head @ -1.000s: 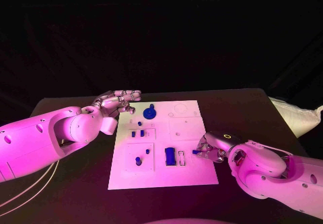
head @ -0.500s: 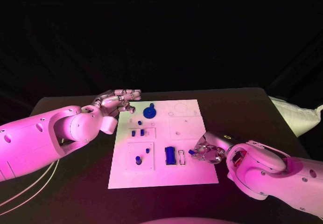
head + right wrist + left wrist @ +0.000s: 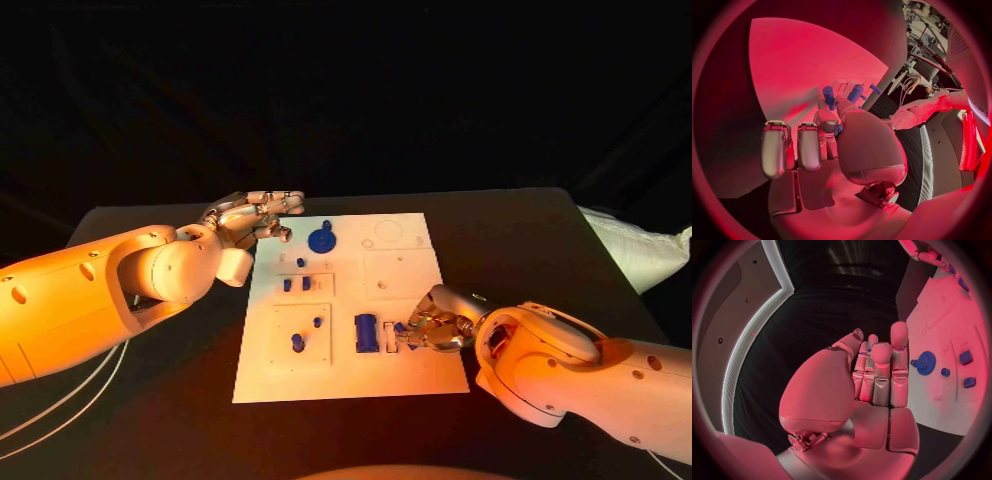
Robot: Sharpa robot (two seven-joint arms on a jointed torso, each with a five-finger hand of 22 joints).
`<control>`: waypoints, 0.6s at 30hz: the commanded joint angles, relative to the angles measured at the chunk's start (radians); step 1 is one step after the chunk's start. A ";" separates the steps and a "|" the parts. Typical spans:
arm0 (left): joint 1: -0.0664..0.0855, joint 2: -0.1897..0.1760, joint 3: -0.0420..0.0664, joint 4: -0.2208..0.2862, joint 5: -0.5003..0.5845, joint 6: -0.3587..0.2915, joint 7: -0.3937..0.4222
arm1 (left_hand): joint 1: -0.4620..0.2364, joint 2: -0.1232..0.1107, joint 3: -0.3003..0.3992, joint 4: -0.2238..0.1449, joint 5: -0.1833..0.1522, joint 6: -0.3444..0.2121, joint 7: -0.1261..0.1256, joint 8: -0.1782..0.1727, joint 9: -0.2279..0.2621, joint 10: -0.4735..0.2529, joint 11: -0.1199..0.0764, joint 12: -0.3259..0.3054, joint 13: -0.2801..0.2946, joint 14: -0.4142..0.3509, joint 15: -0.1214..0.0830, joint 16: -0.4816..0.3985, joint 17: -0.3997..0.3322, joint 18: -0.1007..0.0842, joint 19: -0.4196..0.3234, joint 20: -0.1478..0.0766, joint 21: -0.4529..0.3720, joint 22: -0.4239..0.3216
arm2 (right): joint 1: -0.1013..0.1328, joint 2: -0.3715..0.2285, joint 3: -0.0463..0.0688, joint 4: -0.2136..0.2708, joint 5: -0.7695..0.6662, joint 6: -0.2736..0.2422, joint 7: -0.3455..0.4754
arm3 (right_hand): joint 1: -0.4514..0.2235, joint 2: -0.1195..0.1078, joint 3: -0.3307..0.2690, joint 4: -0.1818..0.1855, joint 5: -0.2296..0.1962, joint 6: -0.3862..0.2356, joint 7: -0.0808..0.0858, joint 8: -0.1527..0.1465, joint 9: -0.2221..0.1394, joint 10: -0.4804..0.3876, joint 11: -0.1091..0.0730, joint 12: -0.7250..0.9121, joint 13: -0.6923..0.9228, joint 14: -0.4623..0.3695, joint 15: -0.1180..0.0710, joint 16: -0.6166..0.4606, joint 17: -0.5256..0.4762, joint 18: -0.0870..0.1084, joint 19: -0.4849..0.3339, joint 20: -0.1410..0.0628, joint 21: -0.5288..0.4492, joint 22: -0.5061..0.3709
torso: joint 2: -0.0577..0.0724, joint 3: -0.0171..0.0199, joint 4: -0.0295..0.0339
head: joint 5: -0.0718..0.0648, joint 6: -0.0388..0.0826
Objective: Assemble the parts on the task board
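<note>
The white task board lies in the middle of the black table. On it are a blue gear, two small blue blocks, a larger blue block and a blue peg. My right hand hovers low over the board's near right part and pinches a small blue part at its fingertips, right beside a narrow slot. In the right wrist view the pinched part peeks out between thumb and finger. My left hand hangs at the board's far left corner, fingers out and holding nothing; the left wrist view shows the gear past it.
Bare black table surrounds the board on all sides. A pale cloth-like bundle lies off the table's right edge. My bulky right forearm covers the near right corner of the table.
My right hand has moved slightly left with the small blue part, closer to the slot beside the larger blue block. The left hand has stayed put.
</note>
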 commanded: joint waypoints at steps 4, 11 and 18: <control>0.000 0.001 0.001 0.003 -0.003 0.021 0.001 | 0.004 0.001 -0.003 -0.002 -0.001 -0.004 0.001 0.001 -0.001 -0.004 0.001 0.006 0.001 -0.007 0.001 -0.001 -0.001 0.009 -0.005 0.005 -0.003 -0.001 | -0.001 0.012 0.000 -0.001 0.031 -0.018 0.010 | -0.028 -0.002 -0.008 0.018 0.024 0.010 0.000 0.003 0.002 0.007 -0.001 0.006 0.003 0.058 -0.005 0.004 0.008 -0.007 0.002 -0.002 -0.001 0.001 | 0.001 0.0002 -0.0007 | 0.002 0.000; 0.000 0.002 0.001 0.003 -0.003 0.023 0.000 | 0.005 0.002 -0.002 -0.003 -0.001 -0.005 0.002 0.002 -0.001 -0.005 0.001 0.007 0.002 -0.007 0.002 -0.001 -0.001 0.009 -0.004 0.005 -0.002 -0.001 | -0.001 0.025 0.000 -0.003 0.040 -0.012 0.015 | -0.044 -0.006 -0.018 0.031 0.065 0.013 0.000 0.005 0.006 0.009 -0.001 0.009 0.007 0.059 -0.006 0.005 0.010 -0.007 0.003 -0.002 0.000 0.003 | 0.001 0.0007 -0.0008 | 0.004 -0.001; 0.000 0.001 0.001 0.004 -0.003 0.025 -0.002 | 0.005 0.002 -0.002 -0.003 -0.001 -0.005 0.002 0.002 -0.001 -0.005 0.001 0.007 0.002 -0.007 0.002 -0.001 -0.001 0.009 -0.004 0.005 -0.002 -0.001 | -0.001 0.032 0.000 -0.007 0.041 0.010 0.011 | -0.051 -0.008 -0.024 0.038 0.075 0.017 -0.001 0.007 0.008 0.009 -0.002 0.009 0.008 0.059 -0.006 0.006 0.011 -0.007 0.003 -0.003 0.000 0.003 | 0.000 0.0006 -0.0010 | 0.006 -0.003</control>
